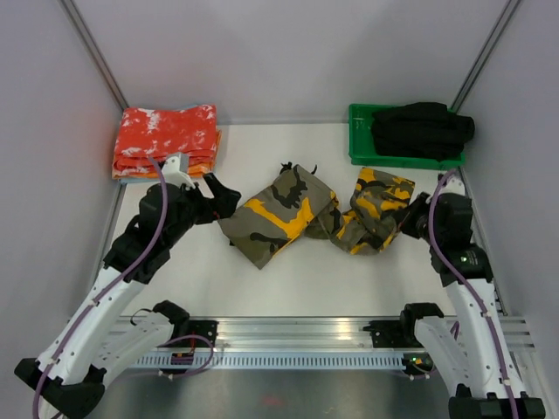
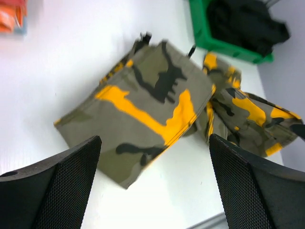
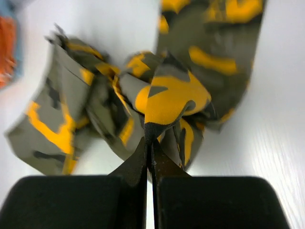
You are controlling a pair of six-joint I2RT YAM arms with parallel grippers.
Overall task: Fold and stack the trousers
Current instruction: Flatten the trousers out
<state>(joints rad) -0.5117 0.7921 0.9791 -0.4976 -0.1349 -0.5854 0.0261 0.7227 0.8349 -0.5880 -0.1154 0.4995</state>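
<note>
The camouflage trousers [image 1: 297, 212] lie across the middle of the white table, a flat folded part at the left and a bunched part [image 1: 377, 209] at the right. They also show in the left wrist view [image 2: 152, 102] and the right wrist view [image 3: 171, 100]. My left gripper [image 1: 225, 199] is open and empty, just left of the flat part, its fingers [image 2: 52, 188] wide apart above the table. My right gripper [image 1: 410, 220] is shut on an edge of the bunched cloth, pinched between the fingertips [image 3: 148, 145].
A stack of red-orange white-speckled folded cloths [image 1: 166, 140] lies at the back left. A green tray [image 1: 360, 140] with a plain black garment [image 1: 421, 128] stands at the back right. Grey walls enclose the table on three sides.
</note>
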